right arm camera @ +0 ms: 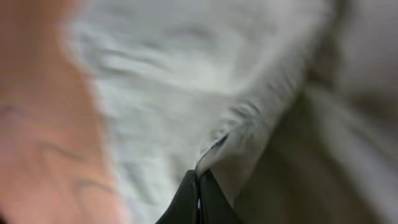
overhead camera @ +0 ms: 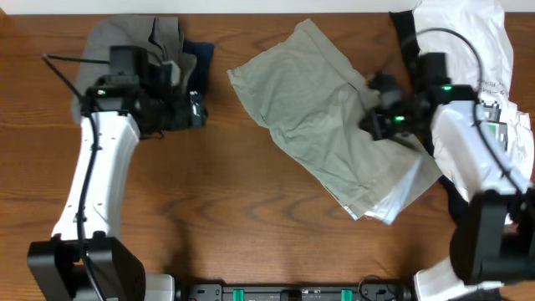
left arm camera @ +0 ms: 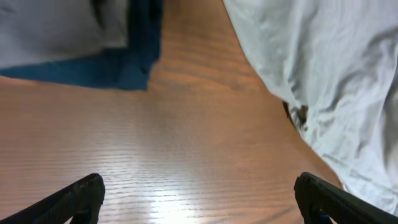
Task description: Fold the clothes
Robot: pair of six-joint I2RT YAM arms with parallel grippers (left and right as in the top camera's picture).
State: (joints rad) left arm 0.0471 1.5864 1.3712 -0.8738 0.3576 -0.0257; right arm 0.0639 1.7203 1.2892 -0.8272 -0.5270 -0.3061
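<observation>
Across the middle and right of the counter (overhead camera: 234,209) lie the khaki shorts (overhead camera: 318,125), right edge pinched between the closed right fingers (right arm camera: 198,202); the left fingers (overhead camera: 197,107) stand wide over bare wood beside the back-left grey piece (overhead camera: 113,46) and navy piece (overhead camera: 199,57).

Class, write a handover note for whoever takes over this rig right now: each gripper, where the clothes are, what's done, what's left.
Left gripper: open, over bare table, holding nothing.
Right gripper: shut on an edge of the khaki shorts.
Shorts lie rumpled mid-table; grey piece on navy piece at back left; white tee at back right.
Done: right grasp made.
To do: fold the shorts, then the tee.
</observation>
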